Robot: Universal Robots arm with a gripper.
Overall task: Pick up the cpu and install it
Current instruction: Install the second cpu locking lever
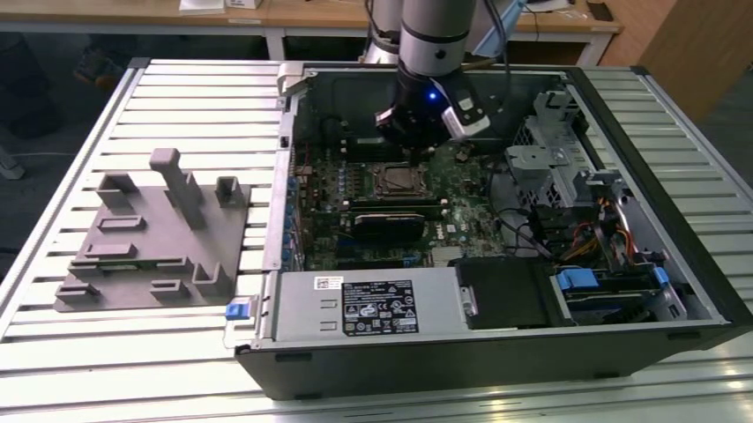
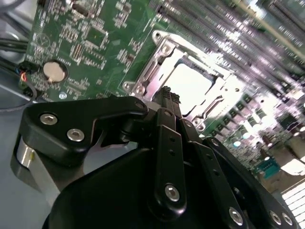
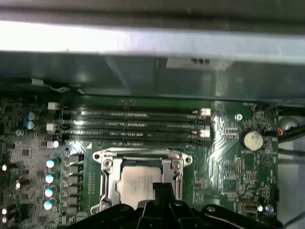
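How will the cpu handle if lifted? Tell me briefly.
The cpu looks thin, flat and metal-topped: probably stiff and light. Its smooth silvery top likely offers little grip. Lying flat inside the socket frame, it should not roll.

You see the cpu (image 3: 136,183) with its pale, brushed-metal top inside a shiny metal frame (image 3: 106,164). The gripper (image 2: 167,95) is matt black with bright steel screws. The fixture (image 1: 147,242) looks matt grey plastic; the board (image 3: 228,157) glossy green.
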